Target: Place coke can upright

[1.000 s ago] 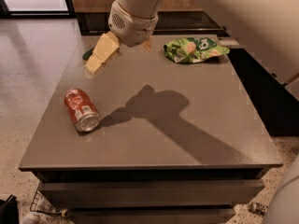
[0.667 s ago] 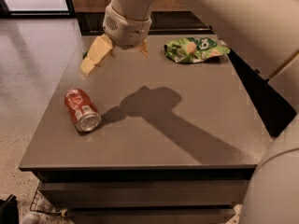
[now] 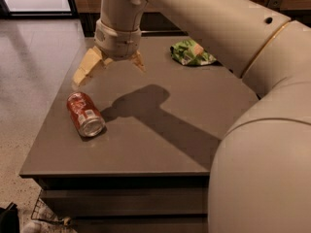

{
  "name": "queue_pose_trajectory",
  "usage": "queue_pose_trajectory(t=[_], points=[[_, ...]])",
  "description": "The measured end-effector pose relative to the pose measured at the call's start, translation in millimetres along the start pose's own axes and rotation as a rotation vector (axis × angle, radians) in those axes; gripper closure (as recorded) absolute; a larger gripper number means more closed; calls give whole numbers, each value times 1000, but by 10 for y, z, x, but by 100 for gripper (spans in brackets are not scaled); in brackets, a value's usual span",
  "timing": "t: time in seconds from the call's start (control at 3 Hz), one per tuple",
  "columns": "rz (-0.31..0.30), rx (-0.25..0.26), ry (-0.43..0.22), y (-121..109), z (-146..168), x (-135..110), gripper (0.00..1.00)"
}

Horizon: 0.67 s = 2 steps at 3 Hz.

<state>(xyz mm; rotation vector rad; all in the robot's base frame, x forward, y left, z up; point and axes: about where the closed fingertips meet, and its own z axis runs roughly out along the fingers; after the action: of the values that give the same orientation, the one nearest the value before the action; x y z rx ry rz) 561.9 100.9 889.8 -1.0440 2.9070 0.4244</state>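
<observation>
The gripper (image 3: 109, 76) hangs above the rear left part of the table (image 3: 121, 154), pointing downward from its pale cylindrical wrist. Its two tan fingers (image 3: 87, 68) are spread wide apart, with nothing between them and nothing touching them. The left finger slants out toward the table's left edge; the shorter-looking right finger angles the other way.

The coke can (image 3: 86, 114) lies on its side just in front of the gripper and slightly left of it, near the table's left edge, apart from both fingers. Its silver end faces the front right and its red body points back toward the left finger's tip.

The shadow (image 3: 146, 106) of the gripper and arm falls across the middle of the table, reaching the can's right side. A green crisp bag (image 3: 192, 52) rests at the far right rear, well apart from the can. The robot's arm (image 3: 218, 23) sweeps in from the right.
</observation>
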Motion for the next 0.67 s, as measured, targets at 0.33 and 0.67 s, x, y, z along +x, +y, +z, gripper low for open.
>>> queue_pose_trajectory(t=[0.33, 0.67], points=[[26, -15, 16, 47, 182, -38, 0], [45, -10, 26, 133, 316, -40, 0]])
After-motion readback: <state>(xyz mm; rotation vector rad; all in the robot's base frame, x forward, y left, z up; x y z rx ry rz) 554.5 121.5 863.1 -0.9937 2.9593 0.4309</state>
